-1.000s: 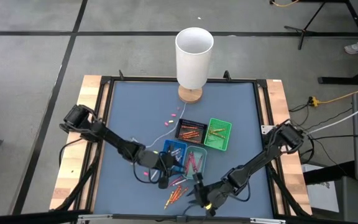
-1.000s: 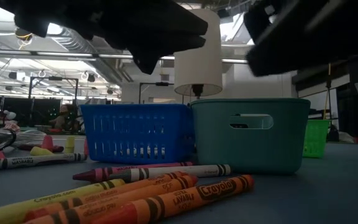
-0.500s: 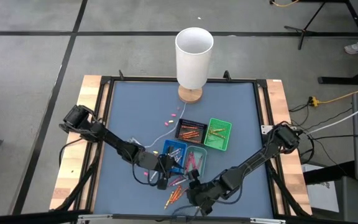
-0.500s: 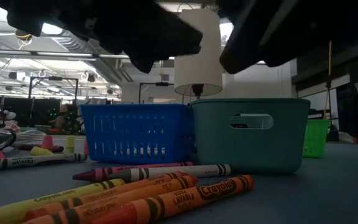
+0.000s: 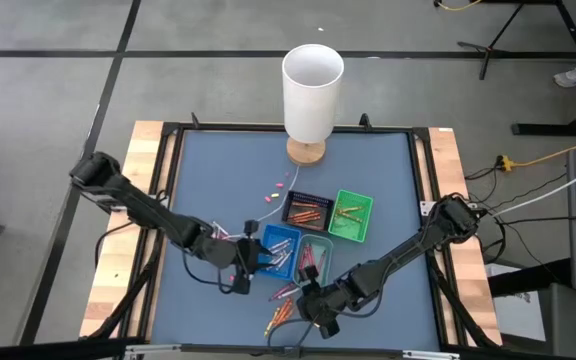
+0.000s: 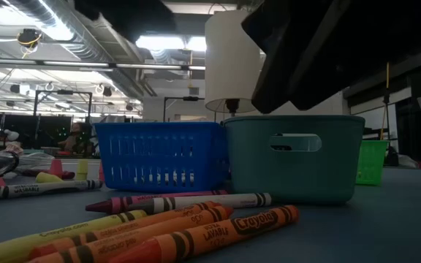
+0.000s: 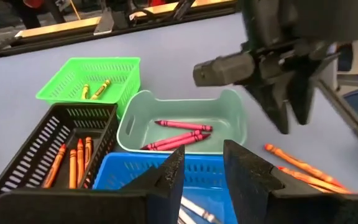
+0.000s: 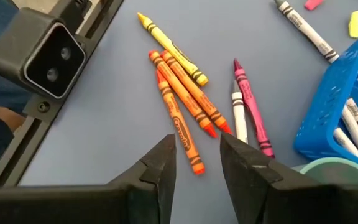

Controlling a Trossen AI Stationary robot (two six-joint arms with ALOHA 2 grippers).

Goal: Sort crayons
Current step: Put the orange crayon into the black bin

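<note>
Several loose crayons lie flat on the blue mat near its front edge (image 5: 282,312): a yellow one (image 8: 171,50), orange ones (image 8: 185,106), a magenta one (image 8: 250,102) and a pale one (image 8: 238,115). They also show in the low view (image 6: 167,226). My right gripper (image 8: 197,165) hovers open and empty just over them, to their right in the high view (image 5: 313,312). My left gripper (image 7: 204,171) is open and empty above the near-left side of the blue tray (image 5: 278,248), as the high view shows (image 5: 243,272).
Four small trays stand together mid-mat: blue with pale crayons (image 7: 166,171), teal with red ones (image 7: 185,127), black with orange ones (image 7: 61,149), green with yellow ones (image 7: 92,84). A white lamp (image 5: 312,85), its thin cord (image 5: 258,215) and small pink and yellow bits (image 5: 278,188) lie behind.
My left gripper has risen and drawn back toward the table's left edge, away from the blue tray. My right gripper has stayed about where it was, over the loose crayons. The crayons have kept still.
</note>
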